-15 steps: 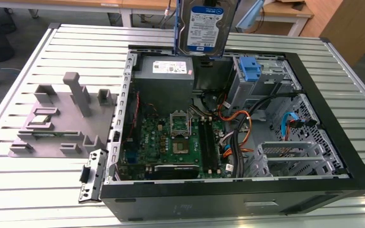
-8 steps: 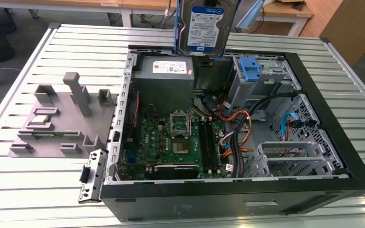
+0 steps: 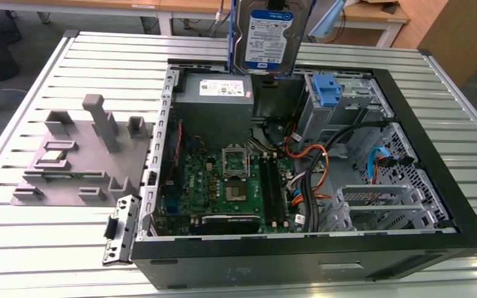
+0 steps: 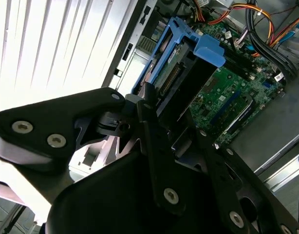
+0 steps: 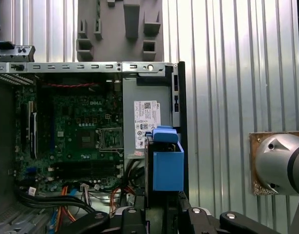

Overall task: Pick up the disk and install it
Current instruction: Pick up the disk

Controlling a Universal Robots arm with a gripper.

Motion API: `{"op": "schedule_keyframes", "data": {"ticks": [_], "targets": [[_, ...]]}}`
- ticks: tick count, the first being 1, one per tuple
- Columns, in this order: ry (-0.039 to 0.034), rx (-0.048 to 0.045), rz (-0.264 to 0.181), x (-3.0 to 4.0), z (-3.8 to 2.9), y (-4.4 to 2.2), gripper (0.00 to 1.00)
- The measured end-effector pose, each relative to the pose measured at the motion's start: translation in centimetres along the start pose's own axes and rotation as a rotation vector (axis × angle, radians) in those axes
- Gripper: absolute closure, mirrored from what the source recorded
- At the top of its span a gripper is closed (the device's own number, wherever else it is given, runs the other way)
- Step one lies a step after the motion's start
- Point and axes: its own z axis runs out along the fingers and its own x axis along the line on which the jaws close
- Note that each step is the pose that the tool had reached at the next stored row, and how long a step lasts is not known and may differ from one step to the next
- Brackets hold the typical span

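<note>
The disk (image 3: 268, 37), a silver drive with a white-and-blue label and blue rails, hangs upright above the back of the open computer case (image 3: 437, 205), over the grey power-supply box (image 3: 213, 93). In the second wrist view my gripper (image 4: 171, 122) is shut on the disk (image 4: 176, 78), with one black finger on each side of it. In the first wrist view the blue rail end of the disk (image 5: 168, 165) sticks out past my gripper (image 5: 164, 214), above the power supply's white label (image 5: 147, 122).
Inside the case lie the green motherboard (image 3: 230, 180), bundled cables (image 3: 322, 161) and a drive bay with a blue latch (image 3: 325, 90). A grey fixture block (image 3: 81, 155) and a loose bracket (image 3: 118, 230) sit on the slatted metal table (image 3: 56, 248) at the exterior view's left.
</note>
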Motion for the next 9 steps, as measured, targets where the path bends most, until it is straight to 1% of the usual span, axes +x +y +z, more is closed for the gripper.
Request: {"op": "schedule_keyframes", "data": {"ticks": [5, 7, 9], "targets": [[0.0, 0.0, 0.0, 0.15, -0.01, -0.01, 0.65], [0.0001, 0.0, 0.0, 0.42, -0.04, -0.02, 0.65], [0.0001, 0.0, 0.0, 0.44, -0.04, -0.02, 0.65]]}}
